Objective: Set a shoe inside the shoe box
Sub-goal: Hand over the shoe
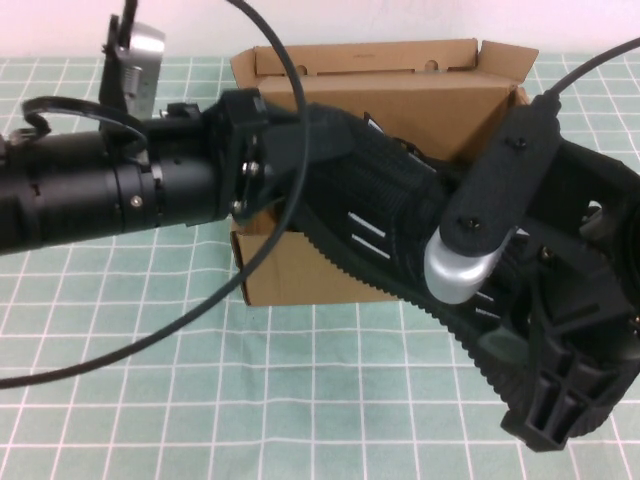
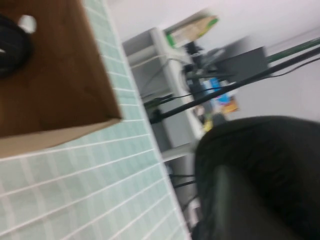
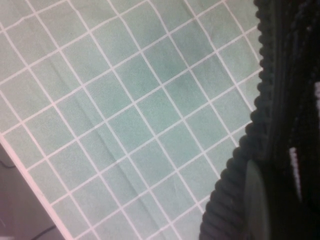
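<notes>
Together both grippers, left point(image 1: 285, 165) and right point(image 1: 500, 330), hold one shoe point(image 1: 385, 220) over one shoe box point(image 1: 400, 100).

No text, brand, number or sign can be read in any of the views. The plain brown corrugated cardboard shoe box point(image 1: 400, 100) shows bare panels with no print visible. The black knit lace-up shoe point(image 1: 390, 225) carries only short white dashes, which are not letters. In the left wrist view a blurred green-and-yellow package point(image 2: 192, 29) on a grey shelf may bear printing, but nothing on it is legible.
</notes>
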Robot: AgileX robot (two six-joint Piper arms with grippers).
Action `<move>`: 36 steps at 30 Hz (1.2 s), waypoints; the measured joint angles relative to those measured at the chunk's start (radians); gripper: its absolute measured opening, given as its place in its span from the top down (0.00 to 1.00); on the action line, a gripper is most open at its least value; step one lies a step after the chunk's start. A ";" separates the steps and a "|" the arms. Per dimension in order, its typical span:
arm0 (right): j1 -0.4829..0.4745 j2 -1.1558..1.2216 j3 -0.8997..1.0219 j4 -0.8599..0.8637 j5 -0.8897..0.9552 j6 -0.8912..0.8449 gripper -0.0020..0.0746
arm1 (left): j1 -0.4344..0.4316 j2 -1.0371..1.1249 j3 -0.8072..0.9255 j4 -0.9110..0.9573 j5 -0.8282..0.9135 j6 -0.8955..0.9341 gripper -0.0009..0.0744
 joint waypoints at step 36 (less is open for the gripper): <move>0.000 -0.141 -0.004 -0.119 -0.014 0.468 0.15 | -0.002 0.010 0.000 0.000 -0.192 0.100 0.81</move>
